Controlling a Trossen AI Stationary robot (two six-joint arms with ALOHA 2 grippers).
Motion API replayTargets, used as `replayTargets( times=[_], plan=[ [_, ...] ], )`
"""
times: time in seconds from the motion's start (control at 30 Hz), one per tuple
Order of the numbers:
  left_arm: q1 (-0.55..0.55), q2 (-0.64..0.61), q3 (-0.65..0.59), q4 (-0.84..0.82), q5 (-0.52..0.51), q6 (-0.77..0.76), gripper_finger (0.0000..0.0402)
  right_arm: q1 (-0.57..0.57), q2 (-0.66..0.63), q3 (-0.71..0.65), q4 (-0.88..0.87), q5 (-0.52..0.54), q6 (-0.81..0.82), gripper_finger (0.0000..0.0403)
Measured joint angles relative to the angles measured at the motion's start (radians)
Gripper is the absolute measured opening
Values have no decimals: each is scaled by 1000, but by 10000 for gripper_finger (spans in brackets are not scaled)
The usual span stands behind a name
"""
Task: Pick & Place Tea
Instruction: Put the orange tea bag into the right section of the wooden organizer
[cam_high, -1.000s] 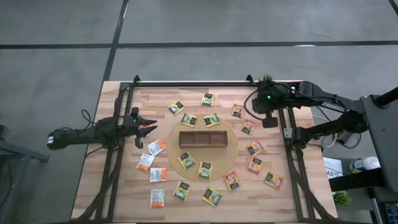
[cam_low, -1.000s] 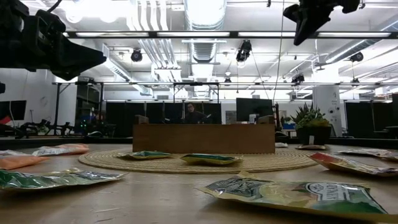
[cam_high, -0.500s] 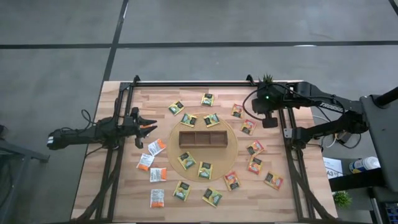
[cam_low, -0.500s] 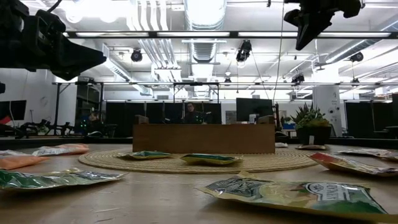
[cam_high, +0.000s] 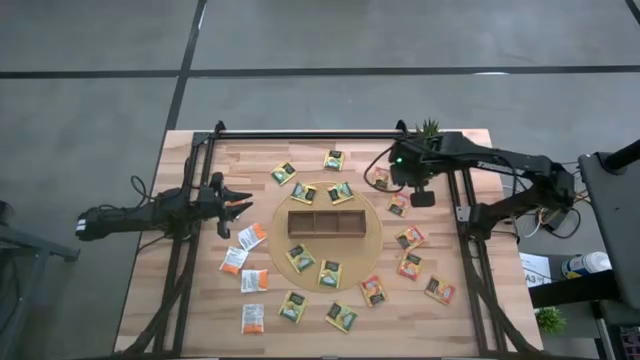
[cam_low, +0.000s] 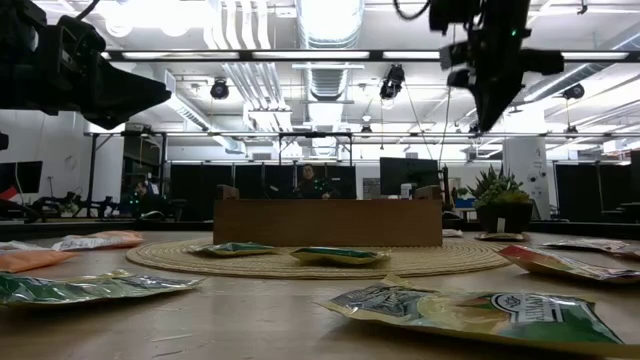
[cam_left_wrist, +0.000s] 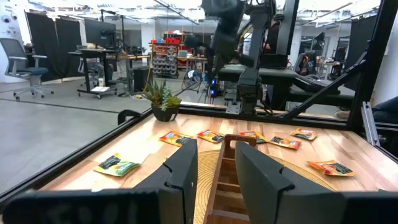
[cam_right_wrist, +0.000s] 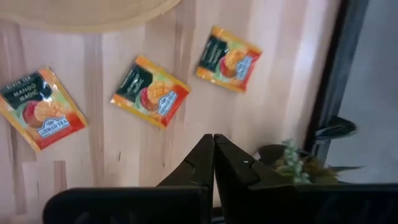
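Note:
The tea sachets lie flat all around a brown three-compartment tray (cam_high: 325, 222) on a round woven mat (cam_high: 370, 245). Yellow-green ones (cam_high: 329, 273) are on and near the mat, white-and-orange ones (cam_high: 254, 280) lie toward the left, and orange-red ones (cam_high: 399, 203) to the right. My right gripper (cam_high: 410, 183) (cam_low: 487, 125) hangs shut and pointing down, high above the orange-red sachets (cam_right_wrist: 150, 91) (cam_right_wrist: 229, 58). It touches nothing. My left gripper (cam_high: 241, 207) (cam_left_wrist: 214, 171) waits open, level, left of the mat and facing the tray (cam_left_wrist: 239, 162).
A small potted plant (cam_high: 430, 127) (cam_right_wrist: 298, 165) stands at the far right corner. Black frame rails (cam_high: 462, 190) run along the table's sides and far edge (cam_high: 310, 134). Bare wood (cam_high: 215, 300) shows at the near left. A person sits in the room behind (cam_low: 308, 180).
My right gripper has hardly moved sideways and is over the orange-red sachets beside the mat. It has come lower and tipped so that it points down. No sachet has moved.

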Motion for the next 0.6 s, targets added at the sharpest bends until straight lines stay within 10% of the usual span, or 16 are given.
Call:
replayTargets(
  times=[0.6],
  plan=[
    [0,0,0,0,0,0,104,-22,4,-167,163,-237,-242,25]
  ],
)
